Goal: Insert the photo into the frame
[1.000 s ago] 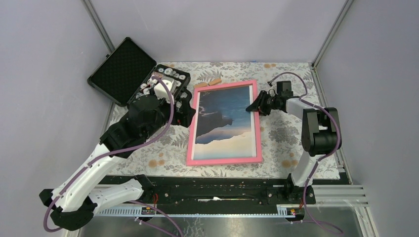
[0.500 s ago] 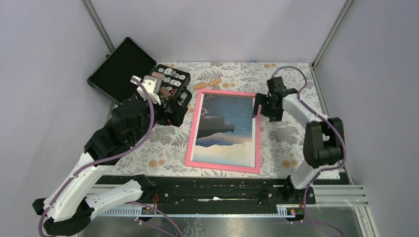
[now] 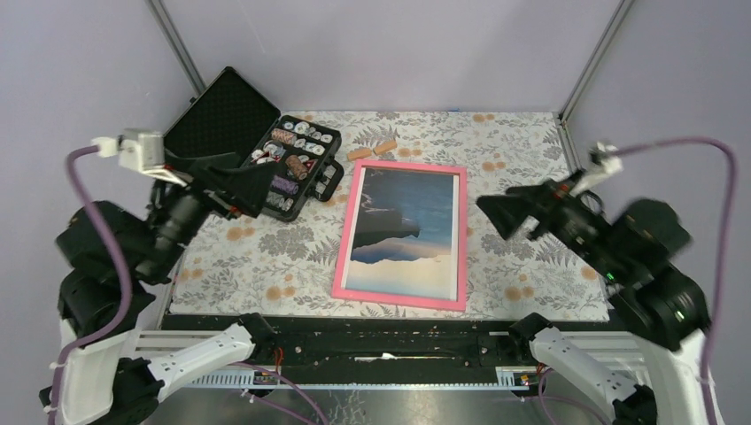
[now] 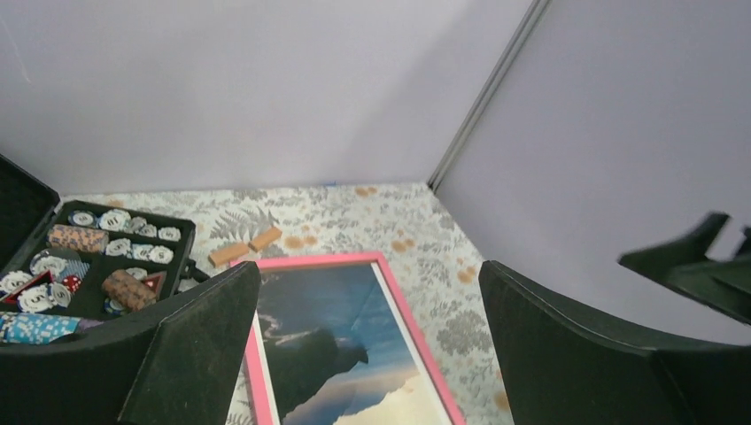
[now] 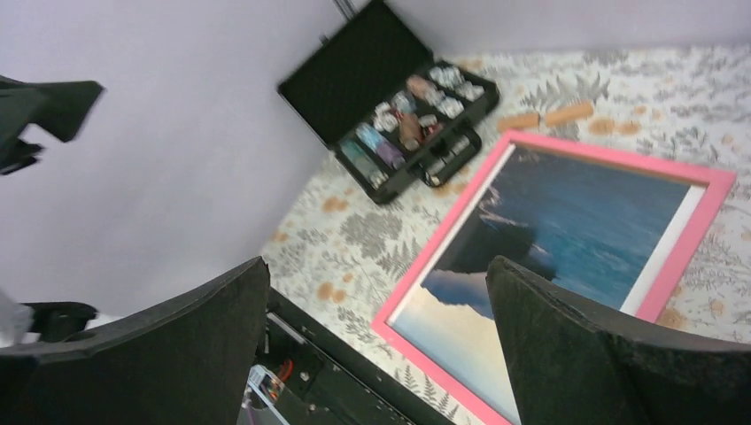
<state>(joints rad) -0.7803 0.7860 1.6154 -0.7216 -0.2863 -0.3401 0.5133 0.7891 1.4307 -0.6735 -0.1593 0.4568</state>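
Note:
The frame (image 3: 344, 257), pink-railed, lies flat at the middle of the floral table. The photo (image 3: 407, 212) of blue mountains lies face up inside its rails, with a thin white strip along its right edge. My left gripper (image 3: 239, 177) hangs open and high over the table's left side, apart from the frame. My right gripper (image 3: 514, 211) hangs open and raised to the right of the frame. In the left wrist view the frame (image 4: 403, 310) and photo (image 4: 328, 310) show below the open gripper (image 4: 367, 270). In the right wrist view the frame (image 5: 443, 239) and photo (image 5: 584, 212) sit beyond the empty gripper (image 5: 376, 263).
A black case (image 3: 292, 164) of poker chips stands open at the back left, its lid (image 3: 217, 124) leaning against the wall. Two small wooden blocks (image 3: 372, 150) lie just behind the frame. Grey walls and metal posts enclose the table; a black rail (image 3: 381, 341) runs along the near edge.
Both arms have lifted and pulled back from the frame's sides. The right gripper has opened and let go of the frame's right edge. The frame has shifted slightly.

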